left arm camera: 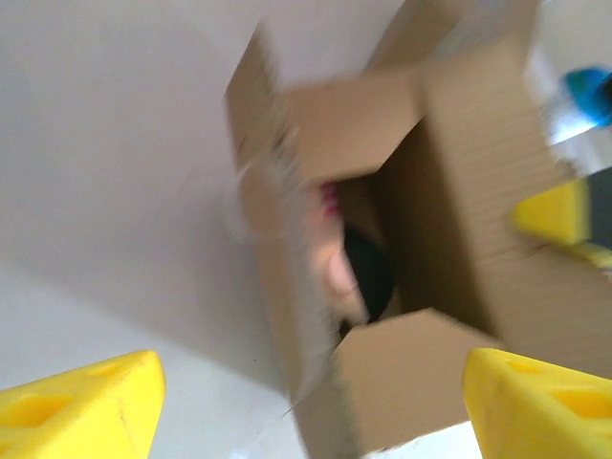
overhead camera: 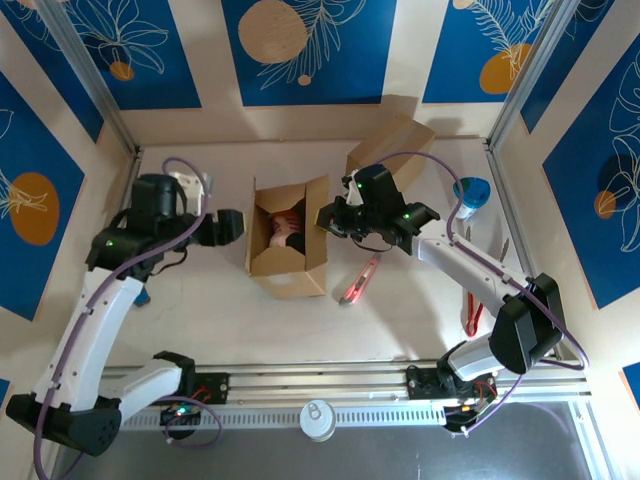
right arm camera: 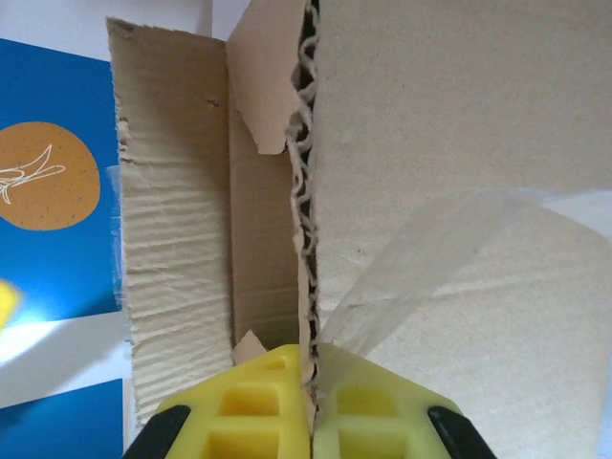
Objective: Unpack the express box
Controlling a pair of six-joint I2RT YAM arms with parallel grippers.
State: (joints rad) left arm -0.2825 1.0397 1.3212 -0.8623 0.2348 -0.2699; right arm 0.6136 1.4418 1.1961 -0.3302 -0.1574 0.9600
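The express box, brown cardboard, stands open at the table's middle with a pink, red and black item inside. My left gripper hangs just left of the box, open and holding nothing. In the left wrist view its yellow fingers stand wide apart, and the blurred box and the item inside lie beyond the left gripper. My right gripper is shut on the box's right flap. In the right wrist view the right gripper pinches the flap edge-on, beside a loose strip of clear tape.
A red box cutter lies right of the box. A second cardboard box sits at the back, a blue object at the right, and a red-handled tool by the right arm. A can stands at the near rail.
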